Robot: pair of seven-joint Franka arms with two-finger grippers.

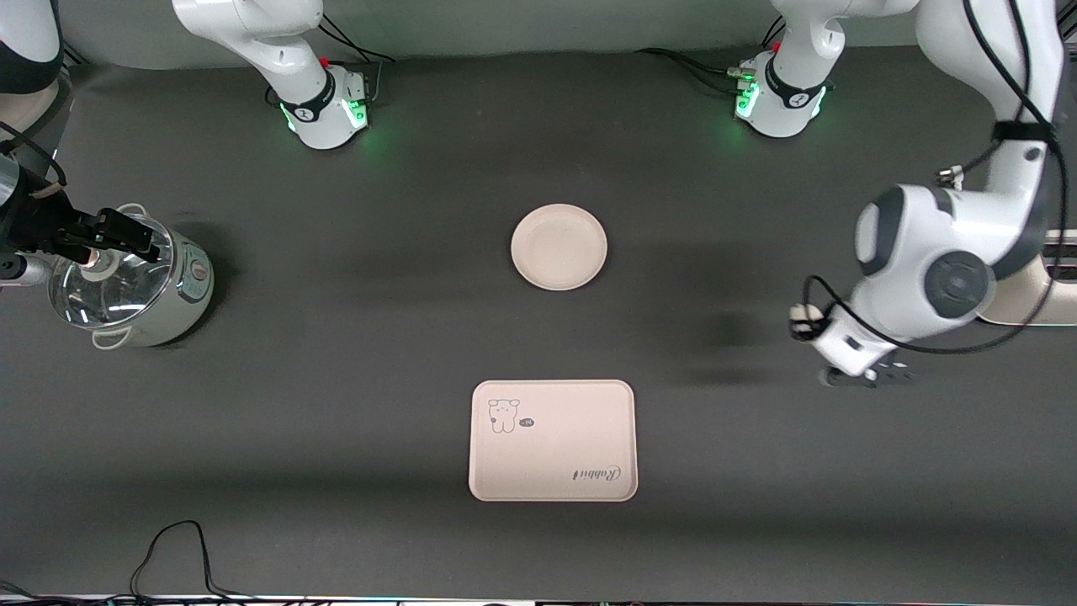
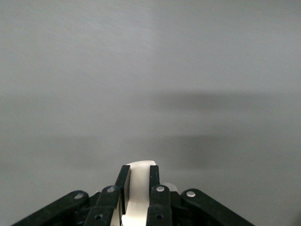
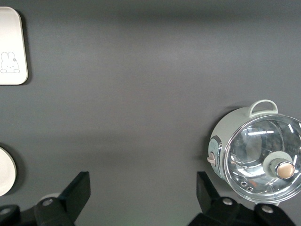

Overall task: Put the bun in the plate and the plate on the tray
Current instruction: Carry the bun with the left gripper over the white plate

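Front view: the empty plate (image 1: pixel 559 247) sits mid-desk (image 1: pixel 379 353), with the tray (image 1: pixel 553 440) nearer the camera and apart from it. The left claw (image 1: pixel 867 376), over bare desk toward the left arm's end, is clamped on the white bun (image 2: pixel 138 188). The right claw (image 3: pixel 143 190), fingers spread apart, hovers beside a glass-lidded cooker (image 1: pixel 135 278) at the right arm's end.

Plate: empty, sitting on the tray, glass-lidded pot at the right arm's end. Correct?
Not quite. The plate is not on the tray; it lies on the table, apart from the tray and farther from the front camera, as the front view shows. The rest holds: the plate is empty and the glass-lidded pot stands at the right arm's end.
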